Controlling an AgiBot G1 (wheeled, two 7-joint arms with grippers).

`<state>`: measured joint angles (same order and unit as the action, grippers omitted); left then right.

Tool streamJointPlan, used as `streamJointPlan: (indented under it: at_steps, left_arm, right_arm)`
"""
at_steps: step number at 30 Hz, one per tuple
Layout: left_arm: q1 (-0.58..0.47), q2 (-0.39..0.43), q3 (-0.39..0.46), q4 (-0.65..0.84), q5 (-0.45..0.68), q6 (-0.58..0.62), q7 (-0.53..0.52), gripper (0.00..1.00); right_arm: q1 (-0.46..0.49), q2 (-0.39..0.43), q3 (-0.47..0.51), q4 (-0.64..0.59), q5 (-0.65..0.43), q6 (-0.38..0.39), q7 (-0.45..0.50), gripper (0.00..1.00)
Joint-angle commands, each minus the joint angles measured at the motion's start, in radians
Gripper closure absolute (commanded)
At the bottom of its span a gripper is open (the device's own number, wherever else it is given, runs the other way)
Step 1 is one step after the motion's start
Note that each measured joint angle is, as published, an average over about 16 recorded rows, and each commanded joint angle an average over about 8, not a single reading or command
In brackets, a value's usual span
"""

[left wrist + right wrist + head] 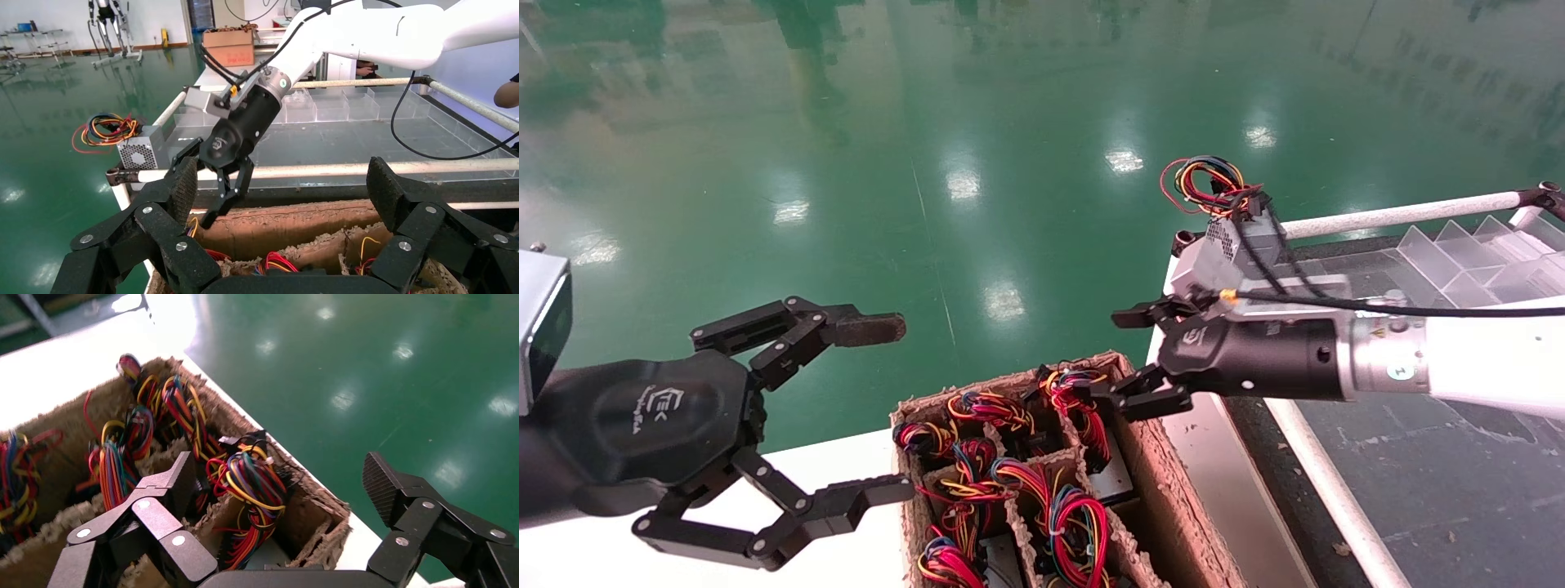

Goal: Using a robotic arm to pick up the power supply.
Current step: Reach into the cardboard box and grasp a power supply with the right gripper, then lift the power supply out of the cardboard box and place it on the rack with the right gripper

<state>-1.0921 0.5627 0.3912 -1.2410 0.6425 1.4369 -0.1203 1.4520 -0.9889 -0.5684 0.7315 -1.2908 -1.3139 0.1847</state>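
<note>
Right gripper [1144, 355], fingers apart, is hovering over the power supply [254, 490] lying at its 6 o'clock, nearer than the left gripper [878, 412].

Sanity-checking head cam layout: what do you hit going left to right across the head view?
left gripper, open → cardboard tray of wired power supplies → right gripper, open over the tray's far corner → grey power supply on the bench edge → clear bins.

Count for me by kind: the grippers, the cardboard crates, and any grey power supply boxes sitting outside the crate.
Grippers: 2, left gripper and right gripper, both open
Divided cardboard crate: 1
Grey power supply outside the crate: 1
Total: 4
</note>
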Motion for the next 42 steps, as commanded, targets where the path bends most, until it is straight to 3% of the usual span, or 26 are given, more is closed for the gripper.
streamJointPlan:
  at_steps: [1, 11, 42]
  left_arm:
    - [0.000, 0.000, 0.000, 0.000, 0.000, 0.000, 0.000, 0.00]
    - [0.000, 0.000, 0.000, 0.000, 0.000, 0.000, 0.000, 0.00]
    - [0.000, 0.000, 0.000, 0.000, 0.000, 0.000, 0.000, 0.00]
  right_arm:
    - [0.021, -0.025, -0.013, -0.043, -0.017, -0.012, -0.034, 1.00]
    - [0.018, -0.043, -0.018, -0.085, -0.027, -0.019, -0.132, 1.00]
    - [-0.009, -0.054, -0.005, -0.110, -0.013, 0.008, -0.205, 1.00]
